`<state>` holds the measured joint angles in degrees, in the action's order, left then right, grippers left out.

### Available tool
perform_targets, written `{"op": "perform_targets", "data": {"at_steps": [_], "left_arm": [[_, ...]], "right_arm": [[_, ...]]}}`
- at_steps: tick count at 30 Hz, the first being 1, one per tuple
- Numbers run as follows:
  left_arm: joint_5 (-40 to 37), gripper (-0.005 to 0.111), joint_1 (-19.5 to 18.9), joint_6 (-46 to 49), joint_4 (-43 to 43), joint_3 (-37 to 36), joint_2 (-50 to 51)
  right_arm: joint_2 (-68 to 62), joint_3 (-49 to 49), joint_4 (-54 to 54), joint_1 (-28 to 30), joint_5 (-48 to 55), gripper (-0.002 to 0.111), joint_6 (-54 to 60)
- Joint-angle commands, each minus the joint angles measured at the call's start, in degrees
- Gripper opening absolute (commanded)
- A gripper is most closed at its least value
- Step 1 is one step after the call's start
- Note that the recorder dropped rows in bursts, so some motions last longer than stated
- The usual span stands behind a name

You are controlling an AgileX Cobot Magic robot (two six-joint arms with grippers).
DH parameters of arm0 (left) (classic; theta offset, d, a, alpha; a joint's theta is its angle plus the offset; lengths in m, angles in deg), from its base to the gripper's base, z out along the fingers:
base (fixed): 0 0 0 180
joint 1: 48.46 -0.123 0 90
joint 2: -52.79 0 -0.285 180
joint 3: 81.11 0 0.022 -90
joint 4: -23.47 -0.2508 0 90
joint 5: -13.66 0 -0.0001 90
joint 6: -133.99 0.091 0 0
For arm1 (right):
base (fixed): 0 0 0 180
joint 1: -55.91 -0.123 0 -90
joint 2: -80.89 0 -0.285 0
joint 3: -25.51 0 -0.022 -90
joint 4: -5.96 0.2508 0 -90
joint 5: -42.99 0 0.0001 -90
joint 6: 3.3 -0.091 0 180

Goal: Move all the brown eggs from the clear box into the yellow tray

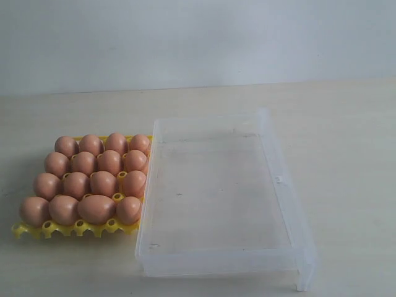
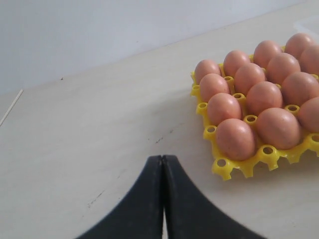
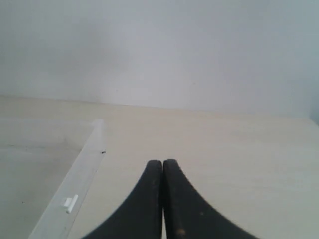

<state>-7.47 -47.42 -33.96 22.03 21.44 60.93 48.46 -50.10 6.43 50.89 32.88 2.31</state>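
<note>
Brown eggs [image 1: 93, 176] are in neither of my grippers: left gripper [image 2: 163, 160] and right gripper [image 3: 162, 163] each show jaws pressed together, holding nothing, over bare table [image 1: 346, 154]. Beyond the left one, the eggs fill the yellow tray [image 1: 62, 229] four by four, one per cup, raised pegs keeping them apart; front-row eggs lie tilted but seated. Next, the clear box [image 1: 213, 263] stands just beside the tray's right edge, contact uncertain, and shows no egg inside. Judgement: transfer complete, which accounts for idle jaws. Open room lies left of the tray and right of the box; farther off, only tabletop up to the pale wall [image 1: 185, 37].
</note>
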Motion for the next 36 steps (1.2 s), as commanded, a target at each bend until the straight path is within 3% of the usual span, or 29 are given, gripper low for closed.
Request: {"op": "perform_targets", "data": {"at_steps": [1, 8, 12, 36], "left_arm": [[0.4, 0.000, 0.1, -0.3, 0.0, 0.2, -0.3], [0.4, 0.000, 0.1, -0.3, 0.0, 0.2, -0.3], [0.4, 0.000, 0.1, -0.3, 0.0, 0.2, -0.3], [0.4, 0.000, 0.1, -0.3, 0.0, 0.2, -0.3]], "right_arm": [[9.2, -1.6, 0.1, 1.5, 1.1, 0.000, 0.4], [24.6, -1.6, 1.6, 1.5, 13.4, 0.000, 0.3], [24.6, -1.6, 1.0, 1.4, 19.8, 0.000, 0.3], [24.6, -1.6, 1.1, 1.4, 20.3, 0.000, 0.1]]}}
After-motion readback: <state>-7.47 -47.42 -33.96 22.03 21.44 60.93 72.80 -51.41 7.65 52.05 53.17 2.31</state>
